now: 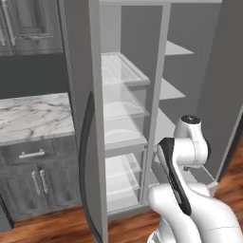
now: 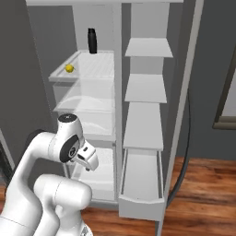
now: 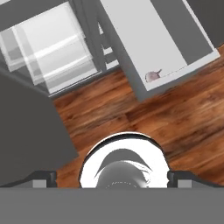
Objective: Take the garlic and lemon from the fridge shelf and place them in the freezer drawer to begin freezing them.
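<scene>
Wide-open, empty hand point(image 3: 112, 177) above floor; garlic point(image 3: 152, 76) in freezer drawer point(image 3: 144, 89); lemon point(image 2: 69, 68) on fridge shelf point(image 2: 99, 64).

Both base views look forward and down from behind the arm into the open fridge point(image 2: 115, 92), sharing its shelves. Hand view faces down over the freezer drawer point(image 3: 175, 65), near the floor point(image 3: 144, 118).

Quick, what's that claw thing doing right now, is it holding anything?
Gripper: open, holding nothing.
</scene>
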You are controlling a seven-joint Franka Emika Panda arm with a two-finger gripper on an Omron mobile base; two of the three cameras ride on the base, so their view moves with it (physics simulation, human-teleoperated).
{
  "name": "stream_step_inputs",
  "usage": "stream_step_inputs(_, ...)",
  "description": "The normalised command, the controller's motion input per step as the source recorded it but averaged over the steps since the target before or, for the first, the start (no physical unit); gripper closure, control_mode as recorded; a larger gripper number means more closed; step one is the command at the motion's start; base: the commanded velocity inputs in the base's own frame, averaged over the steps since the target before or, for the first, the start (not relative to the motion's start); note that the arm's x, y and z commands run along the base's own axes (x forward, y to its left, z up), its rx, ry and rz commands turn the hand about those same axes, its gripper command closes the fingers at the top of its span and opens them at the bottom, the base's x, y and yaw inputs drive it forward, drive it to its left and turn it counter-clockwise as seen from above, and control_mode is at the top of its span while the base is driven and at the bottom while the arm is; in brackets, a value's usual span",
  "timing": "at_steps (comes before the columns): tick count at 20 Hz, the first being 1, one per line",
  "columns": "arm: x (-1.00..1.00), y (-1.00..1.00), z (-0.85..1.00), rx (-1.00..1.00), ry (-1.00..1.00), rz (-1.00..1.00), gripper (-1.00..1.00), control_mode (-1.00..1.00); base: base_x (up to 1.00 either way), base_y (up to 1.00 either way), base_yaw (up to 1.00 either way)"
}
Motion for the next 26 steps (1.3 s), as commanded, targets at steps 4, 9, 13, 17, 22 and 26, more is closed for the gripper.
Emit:
stream_step_inputs(4, 0.00, 0.00, 0.00, 0.00, 0.00, 0.00, -1.00, 1.00, 0.15, 0.09, 0.27)
stream_step_inputs(9, 0.00, 0.00, 0.00, 0.00, 0.00, 0.00, -1.00, 1.00, 0.50, 0.09, 0.25)
stream_step_inputs(13, 0.00, 0.00, 0.00, 0.00, 0.00, 0.00, -1.00, 1.00, 0.56, 0.01, 0.21)
stream_step_inputs(17, 0.00, 0.00, 0.00, 0.00, 0.00, 0.00, -1.00, 1.00, 0.59, 0.10, 0.08)
stream_step_inputs(22, 0.00, 0.00, 0.00, 0.00, 0.00, 0.00, -1.00, 1.00, 0.48, 0.01, 0.01)
stream_step_inputs(26, 0.00, 0.00, 0.00, 0.00, 0.00, 0.00, -1.00, 1.00, 0.36, 0.19, 0.00)
